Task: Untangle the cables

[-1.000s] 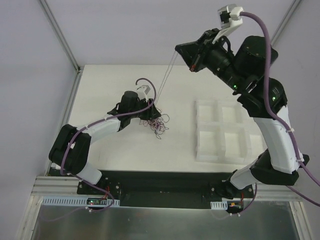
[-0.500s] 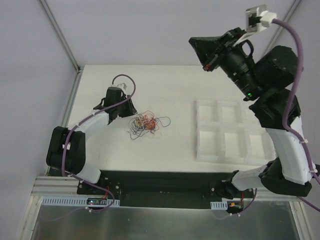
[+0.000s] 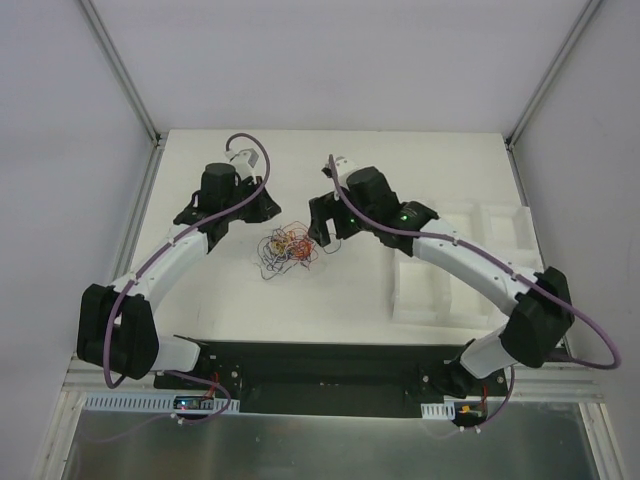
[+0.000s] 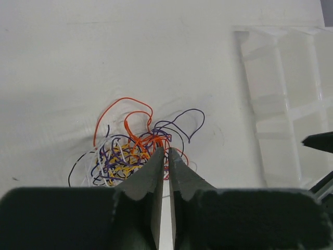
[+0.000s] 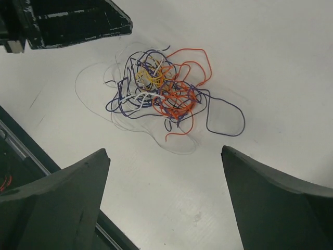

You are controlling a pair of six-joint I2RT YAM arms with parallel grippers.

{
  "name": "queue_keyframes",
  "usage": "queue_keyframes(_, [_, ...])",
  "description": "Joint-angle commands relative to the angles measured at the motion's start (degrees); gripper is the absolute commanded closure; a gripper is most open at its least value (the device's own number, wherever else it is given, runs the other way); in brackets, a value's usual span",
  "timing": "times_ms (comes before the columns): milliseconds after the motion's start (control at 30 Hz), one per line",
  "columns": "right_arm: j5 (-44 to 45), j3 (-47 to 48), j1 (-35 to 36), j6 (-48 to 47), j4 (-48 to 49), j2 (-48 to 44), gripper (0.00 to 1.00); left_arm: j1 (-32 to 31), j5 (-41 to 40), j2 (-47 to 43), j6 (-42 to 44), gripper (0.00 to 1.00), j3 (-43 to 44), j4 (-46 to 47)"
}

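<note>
Cables (image 3: 287, 247) in one clump on the table (image 3: 230, 300), between the two grippers.
Left gripper (image 4: 163, 151) is closed, tips well above the table, short of the clump; can't tell if a strand is pinched. Right gripper (image 5: 164, 156) is wide open and empty, and the clump lies ahead of its fingers, not between them. The clump is roughly round with no clear long axis; one blue loop sticks out on the tray (image 3: 415, 295) side. Left looks nearer; right likely must go forward and down.

You have a white surface (image 3: 350, 290). On it, left of centre in the top view, lies a loose tangle of thin cables (image 3: 287, 248); a white compartment tray (image 3: 428, 296) lies at right.
</note>
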Motion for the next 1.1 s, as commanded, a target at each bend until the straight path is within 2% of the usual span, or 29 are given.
queue_keyframes(0, [-7.8,-0.4,1.1,2.0,10.6,4.4,0.07,-0.1,1.0,-0.7,-1.3,0.85,3.0,-2.6])
queue_keyframes(100, [-8.6,-1.9,4.2,4.7,15.3,8.4,0.07,0.1,-3.2,-3.1,-2.0,0.58,3.7,-5.4])
queue_keyframes(200, [-10.4,-1.7,6.7,7.7,20.0,12.7,0.08,0.6,-8.7,-6.4,-5.0,0.43,3.4,-8.9])
queue_keyframes(233, [-12.0,-1.7,7.5,7.8,21.8,14.2,0.11,1.9,-8.8,-7.8,-6.8,0.40,3.1,-10.3])
queue_keyframes(300, [-13.0,-1.6,9.5,5.8,25.1,16.9,0.15,4.9,-6.2,-10.1,-10.1,0.39,1.3,-12.0])
queue_keyframes(400, [-12.4,0.4,11.2,2.6,27.7,21.2,0.15,9.9,-1.7,-14.1,-12.3,0.39,-2.3,-13.2])
queue_keyframes(533, [-10.4,4.2,11.2,0.6,28.4,26.4,0.16,13.8,-3.4,-19.7,-11.5,0.36,-7.3,-16.1])
queue_keyframes(667, [-13.0,7.9,11.5,1.4,28.2,30.8,0.24,15.7,-4.4,-21.3,-11.0,0.34,-8.7,-19.8])
queue_keyframes(833, [-14.7,9.2,11.8,3.8,29.1,34.4,0.31,15.9,-2.9,-19.6,-11.3,0.34,-9.4,-20.5])
queue_keyframes(900, [-16.2,9.2,11.9,4.4,30.0,35.2,0.33,15.9,-1.2,-18.2,-11.8,0.31,-9.5,-20.6])
queue_keyframes(1000, [-18.5,8.5,11.9,5.2,31.1,35.5,0.42,16.0,-0.4,-16.8,-13.3,0.22,-9.9,-20.8])
queue_keyframes(1067, [-20.0,7.5,11.9,5.7,32.1,35.2,0.53,16.0,-0.2,-16.2,-14.4,0.20,-10.1,-20.8])
